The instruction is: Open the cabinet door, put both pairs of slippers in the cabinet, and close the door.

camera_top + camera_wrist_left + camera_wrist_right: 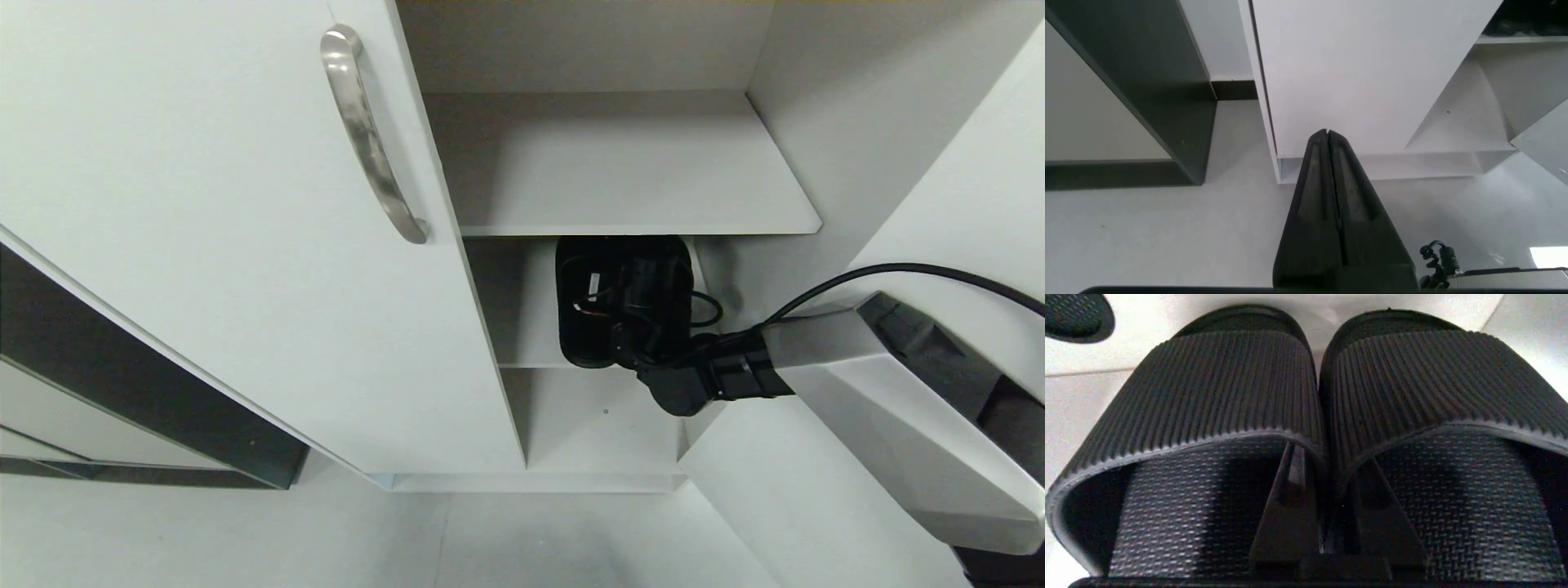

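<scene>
A pair of black ribbed slippers [584, 327] lies side by side at the front of the cabinet's middle shelf [522, 327], toes under the upper shelf. My right gripper [1327, 510] has one finger inside each slipper [1233, 408] and is shut on their two adjoining inner walls. Whether the soles rest on the shelf I cannot tell. Part of another dark slipper [1074, 314] lies farther in on the same shelf. My left gripper [1327, 143] hangs low over the floor, fingers shut on nothing, facing the cabinet's base.
The left cabinet door [204, 204] with its metal handle [371, 135] is closed. The right door [784, 506] stands swung open beside my right arm. The upper shelf [620, 171] and the bottom compartment [596, 425] are bare. Grey floor lies in front.
</scene>
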Motion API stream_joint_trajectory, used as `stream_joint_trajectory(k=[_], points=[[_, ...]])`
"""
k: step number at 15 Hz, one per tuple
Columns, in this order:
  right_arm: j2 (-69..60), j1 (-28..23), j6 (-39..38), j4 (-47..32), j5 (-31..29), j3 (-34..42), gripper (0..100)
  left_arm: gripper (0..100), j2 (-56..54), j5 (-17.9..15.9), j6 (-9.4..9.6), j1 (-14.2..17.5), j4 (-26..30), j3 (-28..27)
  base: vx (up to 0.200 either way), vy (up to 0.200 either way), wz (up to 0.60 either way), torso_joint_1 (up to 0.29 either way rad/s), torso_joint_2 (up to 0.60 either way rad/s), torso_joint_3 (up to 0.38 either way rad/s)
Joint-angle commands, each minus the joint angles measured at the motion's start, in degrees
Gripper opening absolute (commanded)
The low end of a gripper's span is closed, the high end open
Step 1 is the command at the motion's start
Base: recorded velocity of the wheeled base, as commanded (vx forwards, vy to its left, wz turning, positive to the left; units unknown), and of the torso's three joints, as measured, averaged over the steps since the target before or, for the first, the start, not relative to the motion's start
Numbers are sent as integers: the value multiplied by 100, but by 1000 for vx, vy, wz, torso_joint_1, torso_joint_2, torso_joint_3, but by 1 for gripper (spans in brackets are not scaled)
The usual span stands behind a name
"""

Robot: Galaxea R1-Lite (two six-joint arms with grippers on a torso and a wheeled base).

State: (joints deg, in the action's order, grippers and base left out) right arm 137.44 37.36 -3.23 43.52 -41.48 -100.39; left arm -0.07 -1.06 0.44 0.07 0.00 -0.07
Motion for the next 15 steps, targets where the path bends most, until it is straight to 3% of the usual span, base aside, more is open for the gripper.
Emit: stream_joint_trajectory(k=[1, 11, 12, 15], points=[[143, -27, -2, -19, 0, -104, 0, 0, 7, 1, 0, 1, -9, -1, 0, 0, 0, 0, 0, 0], [257, -27, -11, -19, 26, -60, 0, 0, 7, 1, 0, 1, 0, -1, 0, 0, 0, 0, 0, 0], [249, -27, -20, -19, 26, -60, 100, 0, 7, 1, 0, 1, 0, -1, 0, 0, 0, 0, 0, 0], [-50, 25, -29, 16, 26, 380, 100, 0, 7, 1, 0, 1, -9, 7, 0, 0, 0, 0, 0, 0]])
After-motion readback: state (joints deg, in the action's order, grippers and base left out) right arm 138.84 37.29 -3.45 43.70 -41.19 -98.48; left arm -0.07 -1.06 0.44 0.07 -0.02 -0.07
